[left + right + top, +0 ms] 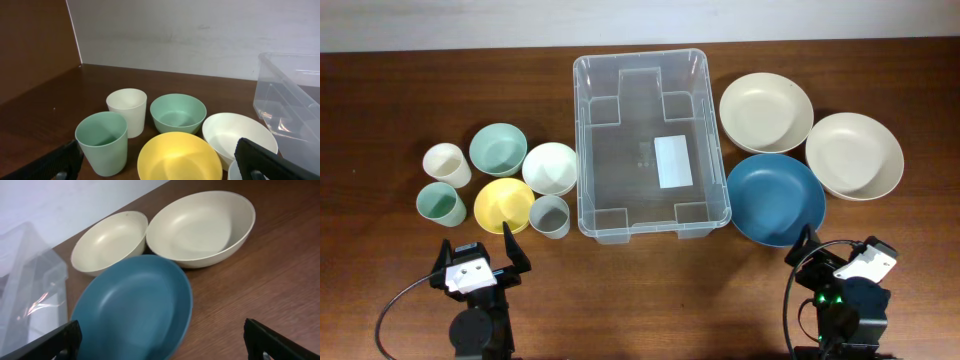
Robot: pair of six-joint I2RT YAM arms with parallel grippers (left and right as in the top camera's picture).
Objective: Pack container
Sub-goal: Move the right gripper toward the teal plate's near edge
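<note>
The clear container (584, 150) stands empty at the table's centre, a white label (672, 160) on its base. It also shows in the left wrist view (287, 95) and the right wrist view (25, 280). My left gripper (486, 246) is open and empty at the front left, just short of the yellow bowl (503, 205); in its wrist view (157, 167) the yellow bowl (177, 157) lies between the fingers. My right gripper (832, 256) is open and empty at the front right, near the blue bowl (776, 197), which shows in its wrist view (132, 305).
Left of the container stand a cream cup (447, 163), a teal bowl (498, 148), a white bowl (551, 167), a mint cup (440, 205) and a grey cup (550, 215). To its right sit two cream bowls (766, 110) (854, 153).
</note>
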